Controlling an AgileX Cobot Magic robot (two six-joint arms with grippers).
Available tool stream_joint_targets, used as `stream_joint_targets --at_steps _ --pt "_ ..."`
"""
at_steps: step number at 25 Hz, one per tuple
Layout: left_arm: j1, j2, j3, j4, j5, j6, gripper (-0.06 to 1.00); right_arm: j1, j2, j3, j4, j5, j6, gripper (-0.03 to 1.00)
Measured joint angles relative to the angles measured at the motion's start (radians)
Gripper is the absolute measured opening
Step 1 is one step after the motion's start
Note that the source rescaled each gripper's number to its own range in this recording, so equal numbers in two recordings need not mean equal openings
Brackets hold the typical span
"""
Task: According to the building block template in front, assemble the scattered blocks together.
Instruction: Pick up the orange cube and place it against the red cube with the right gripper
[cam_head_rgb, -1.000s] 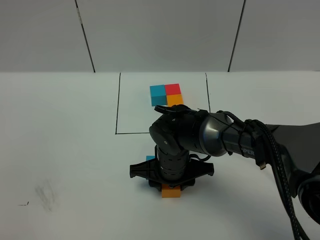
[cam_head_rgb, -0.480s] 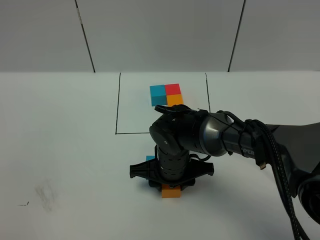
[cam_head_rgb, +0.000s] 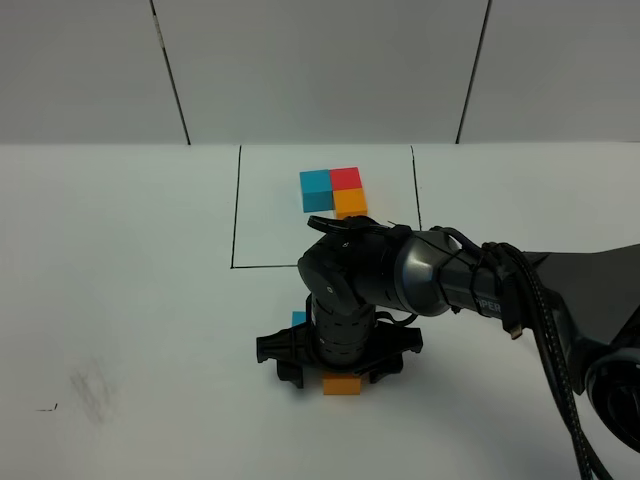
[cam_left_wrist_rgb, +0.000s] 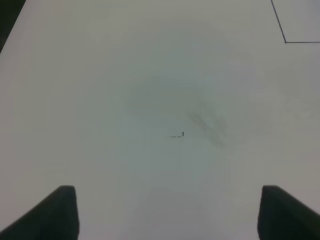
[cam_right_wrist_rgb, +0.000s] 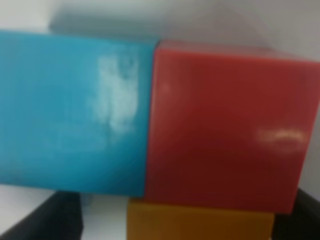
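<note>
You see the right gripper low over the blocks at lower centre of the high view, an orange cube and a bit of the blue cube showing. The wrist view shows the blue cube touching the red cube, orange below, the fingers apart at the corners. The template sits upper centre on the table. The left fingers stand wide over bare table
</note>
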Motion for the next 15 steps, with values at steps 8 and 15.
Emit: stream_joint_targets --at_steps 8,15 --pt "0.0 0.0 0.0 0.0 0.0 0.0 0.84 0.0 -0.019 0.0 0.004 0.001 -0.03 0.99" --pt "0.0 0.0 0.0 0.0 0.0 0.001 0.84 0.0 -0.067 0.0 0.03 0.035 -0.054 1.0"
